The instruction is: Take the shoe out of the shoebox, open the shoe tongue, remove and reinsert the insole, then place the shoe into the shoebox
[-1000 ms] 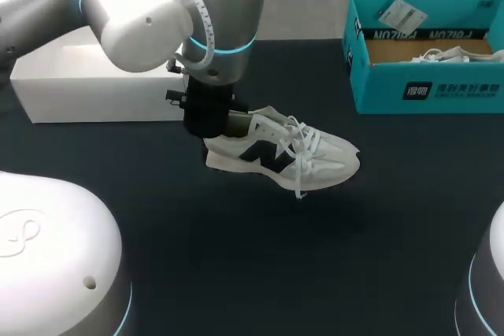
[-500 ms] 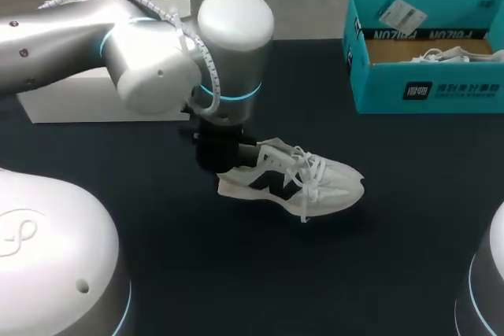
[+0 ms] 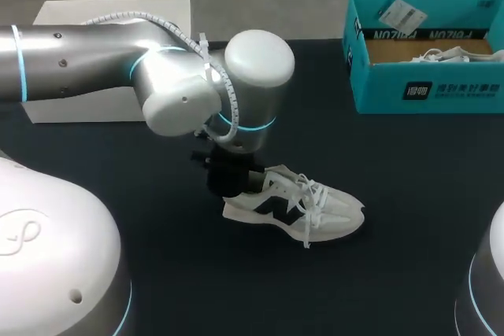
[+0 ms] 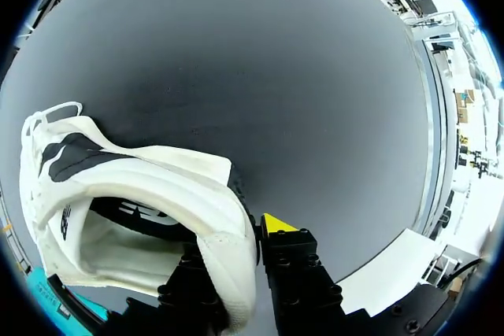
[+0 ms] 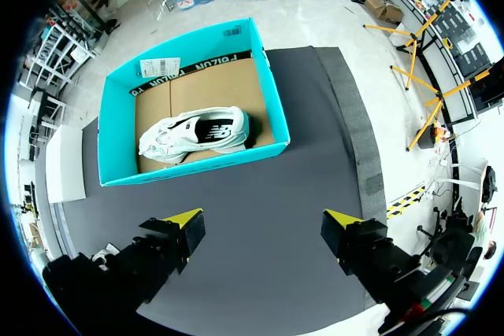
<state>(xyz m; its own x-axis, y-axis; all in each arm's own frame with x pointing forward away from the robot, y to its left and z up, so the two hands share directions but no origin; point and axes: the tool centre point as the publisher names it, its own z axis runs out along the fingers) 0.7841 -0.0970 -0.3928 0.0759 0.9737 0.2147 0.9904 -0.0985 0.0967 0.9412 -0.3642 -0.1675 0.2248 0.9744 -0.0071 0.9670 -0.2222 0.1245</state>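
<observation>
1. Black cloth covers the table, where the work sits at the first step of the task: getting the shoe out and set down.
2. Silver and white, the left arm reaches in to the middle of the table, in front of a plain white box at the far left.
3. Teal, the open shoebox stands at the far right corner with a second sneaker lying on its side inside; the right wrist view looks straight down into it.
4. White with a dark side mark, the sneaker is well clear of the shoebox at mid-table, toe pointing right, laces loose. Its sole is at or just above the cloth; which one cannot be told.
5. Clamped on the sneaker's heel collar, the left gripper has one yellow-tipped finger outside the heel and the other down inside the opening.
6. Spread wide and holding nothing, the right gripper hangs above the table just short of the shoebox.
7. Next, as judged: seat the sole flat, open the left gripper to let go of the heel, and lift it away while the right gripper stays where it is.
</observation>
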